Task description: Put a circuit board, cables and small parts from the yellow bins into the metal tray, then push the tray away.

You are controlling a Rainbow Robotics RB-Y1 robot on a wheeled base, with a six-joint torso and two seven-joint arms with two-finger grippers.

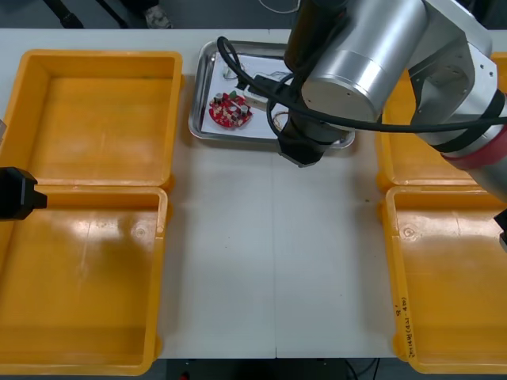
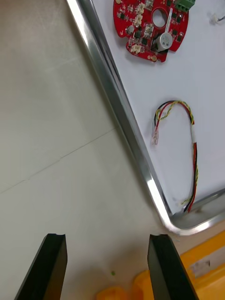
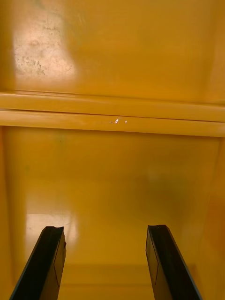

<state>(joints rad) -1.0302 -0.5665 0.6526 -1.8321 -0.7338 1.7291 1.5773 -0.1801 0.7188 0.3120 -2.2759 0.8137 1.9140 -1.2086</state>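
- Front view: the loading looks largely done. The metal tray (image 1: pixel 198 119) already holds a round red circuit board (image 1: pixel 230 110) in its left half and a grey cable (image 1: pixel 228 57) near its far edge.
- The right arm (image 1: pixel 356 71) hangs over the tray's near right corner and hides that part, so I cannot tell whether small parts are in.
- The yellow bins (image 1: pixel 103 119) on either side of the tray look empty where they show. By my reading, what is left is mainly the push.
- The left gripper (image 1: pixel 17 194) waits well to the left of the tray, over the line where the two left bins meet.
- Right wrist view: the right gripper (image 2: pixel 108 267) has its fingers (image 2: pixel 51 267) spread wide with nothing between them. It is over the bare table (image 2: pixel 56 140), just outside the tray's near rim and close to its corner.
- Inside that rim lies a red and yellow cable (image 2: pixel 193 140), with the circuit board beyond it.
- The corner of one yellow bin sits close beside the tray's corner, so a push would need to go straight, away from the bins.
- Left wrist view: the left gripper's fingers (image 3: pixel 47 262) also stand apart and hold nothing. They are above an empty bin floor, with the two bins' touching rims ahead, far from the tray.
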